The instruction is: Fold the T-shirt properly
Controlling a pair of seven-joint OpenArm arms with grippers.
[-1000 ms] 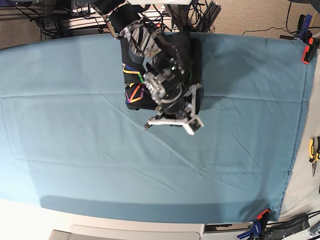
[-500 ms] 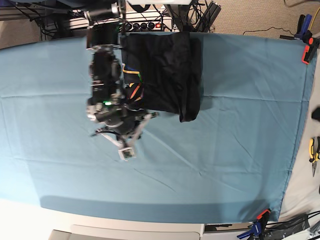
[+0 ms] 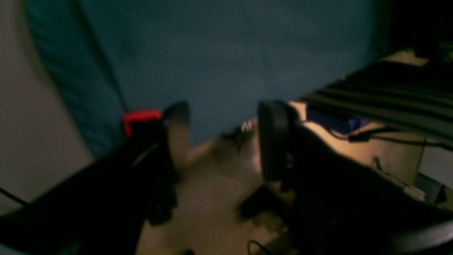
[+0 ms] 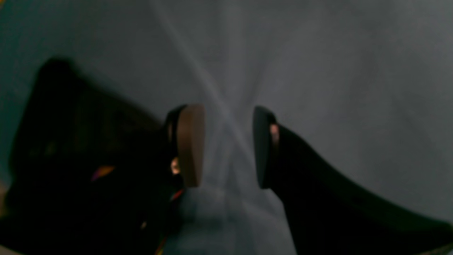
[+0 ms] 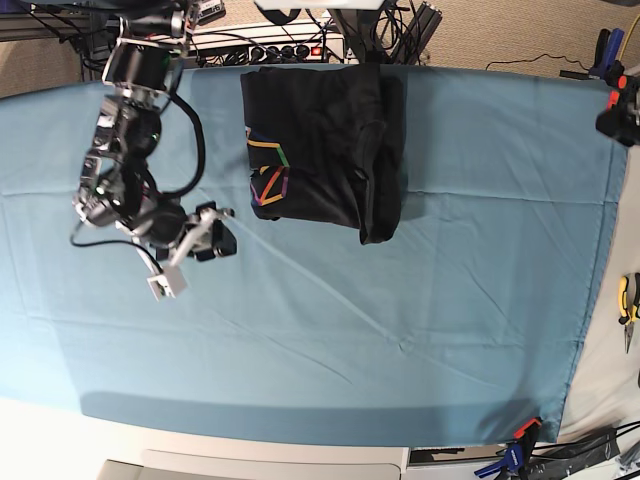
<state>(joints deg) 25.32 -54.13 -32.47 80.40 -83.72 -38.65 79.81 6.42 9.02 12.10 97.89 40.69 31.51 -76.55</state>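
Note:
The black T-shirt (image 5: 325,145) lies folded into a rectangle at the back middle of the teal cover (image 5: 420,300), its rainbow line print (image 5: 268,175) at its left edge. My right gripper (image 5: 188,252) hovers over bare cover to the left of the T-shirt, apart from it. In the right wrist view the right gripper (image 4: 226,147) is open with only cover between the pads, and the T-shirt (image 4: 70,124) is a dark blur on the left. My left gripper (image 3: 223,141) is open and empty past the cover's edge; its arm (image 5: 615,122) shows at the far right.
A red clamp (image 3: 141,117) grips the cover's edge by my left gripper. Another clamp (image 5: 520,440) holds the front right corner. Yellow-handled pliers (image 5: 627,300) lie right of the cover. Cables and a power strip (image 5: 290,45) run behind the table.
My right arm swung left off the T-shirt onto bare cover and its jaws opened. The T-shirt stayed folded in place. My left arm moved toward the back along the right edge.

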